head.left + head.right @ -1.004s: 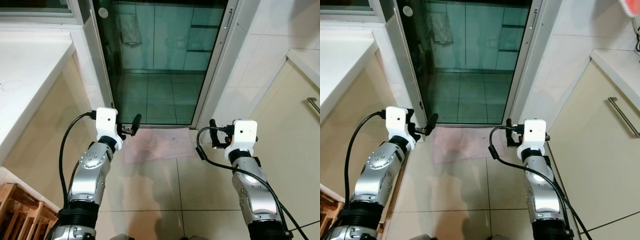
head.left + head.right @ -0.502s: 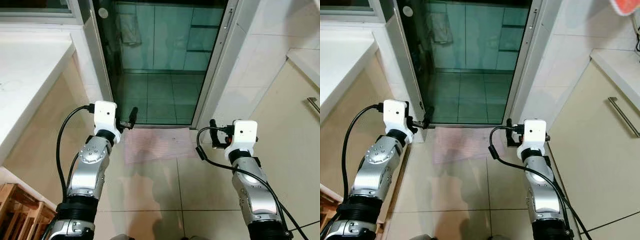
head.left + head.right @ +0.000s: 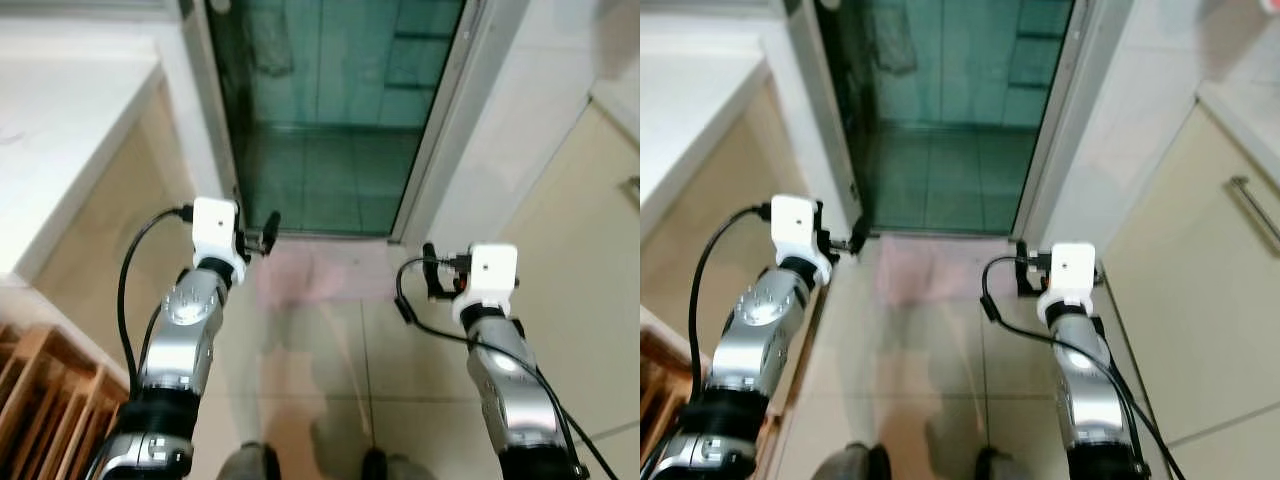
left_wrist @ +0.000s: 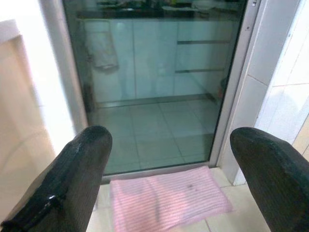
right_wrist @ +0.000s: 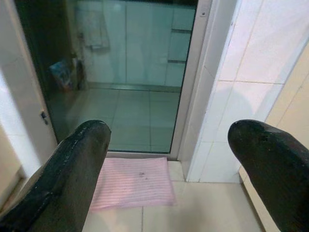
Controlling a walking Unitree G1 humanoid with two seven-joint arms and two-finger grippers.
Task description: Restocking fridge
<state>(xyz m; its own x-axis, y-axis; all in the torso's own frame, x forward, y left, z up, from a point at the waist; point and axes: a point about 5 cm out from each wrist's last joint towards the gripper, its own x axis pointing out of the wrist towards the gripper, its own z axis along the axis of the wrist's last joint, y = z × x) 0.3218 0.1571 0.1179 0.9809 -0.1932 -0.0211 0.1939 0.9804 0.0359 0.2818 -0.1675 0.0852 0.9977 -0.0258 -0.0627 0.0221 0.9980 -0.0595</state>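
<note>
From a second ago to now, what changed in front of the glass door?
Mostly the camera: the head views have moved back from the door and blurred, so the robot's feet now show at the bottom edge. The left tool has moved back with the camera. The right tool moved back too. Both remain open and empty; the glass door is unchanged.

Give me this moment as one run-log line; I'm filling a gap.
left gripper: open, empty | right gripper: open, empty | ahead: pink mat, glass door | fridge: unseen

Head views blurred; cabinet handle (image 3: 1258, 206) cut by edge; wooden rack (image 3: 45, 400) partly visible.
</note>
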